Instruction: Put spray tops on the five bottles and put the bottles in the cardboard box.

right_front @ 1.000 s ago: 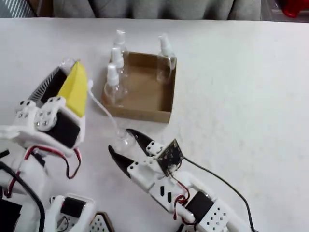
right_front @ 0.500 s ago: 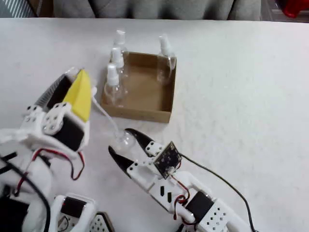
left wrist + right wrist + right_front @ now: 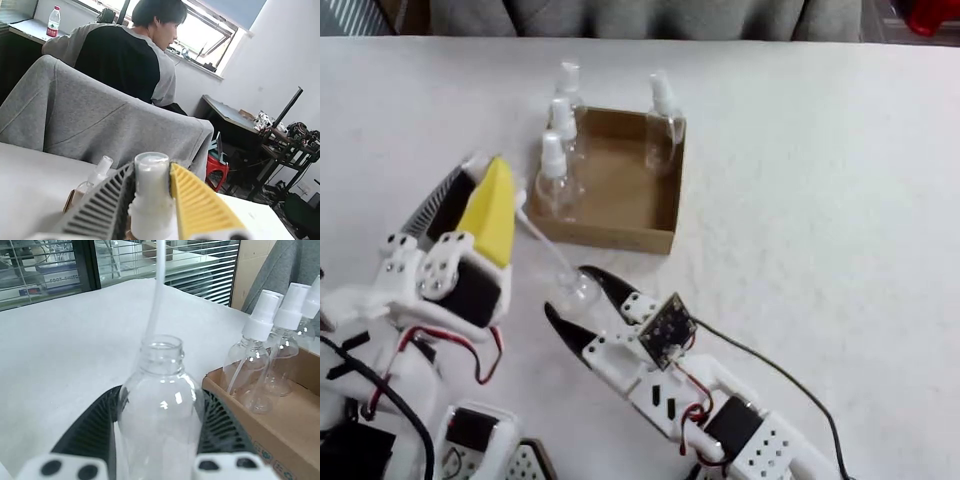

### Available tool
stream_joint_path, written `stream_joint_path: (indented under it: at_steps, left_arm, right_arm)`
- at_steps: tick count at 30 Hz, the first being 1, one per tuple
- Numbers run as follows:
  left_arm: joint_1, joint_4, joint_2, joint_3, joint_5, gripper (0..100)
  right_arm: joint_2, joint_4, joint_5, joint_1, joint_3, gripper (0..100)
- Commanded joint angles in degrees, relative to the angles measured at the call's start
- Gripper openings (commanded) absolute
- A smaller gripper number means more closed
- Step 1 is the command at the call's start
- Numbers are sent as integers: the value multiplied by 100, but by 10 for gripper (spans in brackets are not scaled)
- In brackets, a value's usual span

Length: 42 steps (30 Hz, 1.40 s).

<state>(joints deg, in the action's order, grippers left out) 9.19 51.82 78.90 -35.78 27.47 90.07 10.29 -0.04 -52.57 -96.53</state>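
An open clear bottle [image 3: 577,290] stands on the white table just in front of the cardboard box [image 3: 620,238]. My right gripper [image 3: 567,291] is shut on it, a black finger on each side of its body [image 3: 160,415]. My left gripper [image 3: 485,165], with one grey and one yellow finger, is shut on a white spray top [image 3: 150,195]. The top's thin tube [image 3: 542,245] slants down to the bottle's mouth [image 3: 161,347]. Whether the tube's tip is inside the neck I cannot tell. Several bottles with spray tops [image 3: 557,185] stand in the box [image 3: 280,440].
One capped bottle [image 3: 662,125] stands at the box's far right corner, the others [image 3: 250,360] along its left side. Bare table stretches to the right of the box. A grey chair back [image 3: 100,125] stands beyond the table's far edge.
My left arm has shifted toward the near side and slightly right with the spray top, steepening the tube. The right gripper and the bottle have stayed in place.
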Motion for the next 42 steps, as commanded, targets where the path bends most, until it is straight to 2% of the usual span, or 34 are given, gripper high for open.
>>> stream_joint_path:
  at_steps: [1,7,18,24,29,34,42]
  left_arm:
    - [-4,-624,4,53,62,22]
    - [-356,-1213,-31,141,35,23]
    - [-435,-1152,13,-545,62,23]
    - [-435,-738,40,-580,62,23]
    - [-418,-475,602,-633,70,23]
    - [-136,-70,1007,-888,44,23]
    - [-119,-703,1059,-1908,26,23]
  right_arm:
    - [40,40,70,-22,-62,15]
    - [48,40,88,-22,-62,15]
    - [75,40,97,-22,-62,15]
    - [75,40,97,-13,-62,15]
    - [75,40,97,-13,-62,15]
    - [75,40,105,-13,-62,15]
    - [75,40,105,-4,-62,15]
